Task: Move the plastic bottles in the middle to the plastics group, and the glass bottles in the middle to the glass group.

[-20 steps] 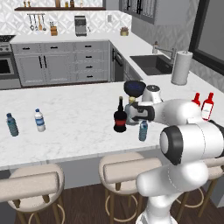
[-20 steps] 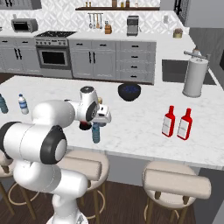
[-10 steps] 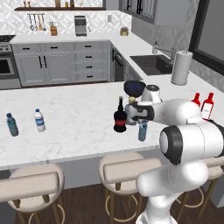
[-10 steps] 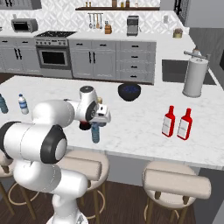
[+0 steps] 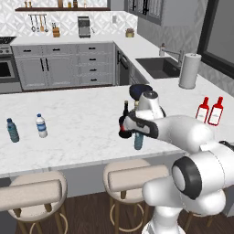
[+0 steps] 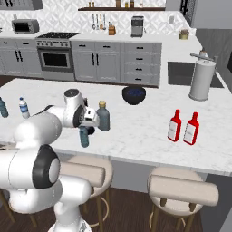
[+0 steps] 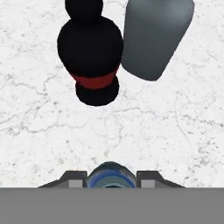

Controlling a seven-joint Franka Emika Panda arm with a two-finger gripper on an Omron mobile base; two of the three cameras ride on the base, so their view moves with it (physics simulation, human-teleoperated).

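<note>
Countertop [image 5: 82, 123]: water bottle [image 7: 110, 176] between claw [image 7: 110, 180] fingers.

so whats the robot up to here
The gripper is shut on the upper part of the small water bottle in the middle of the island. The bottle stands on the counter, next to the black bottle and grey bottle. The two plastic bottles wait far off on one side, the two red bottles on the other.
</note>
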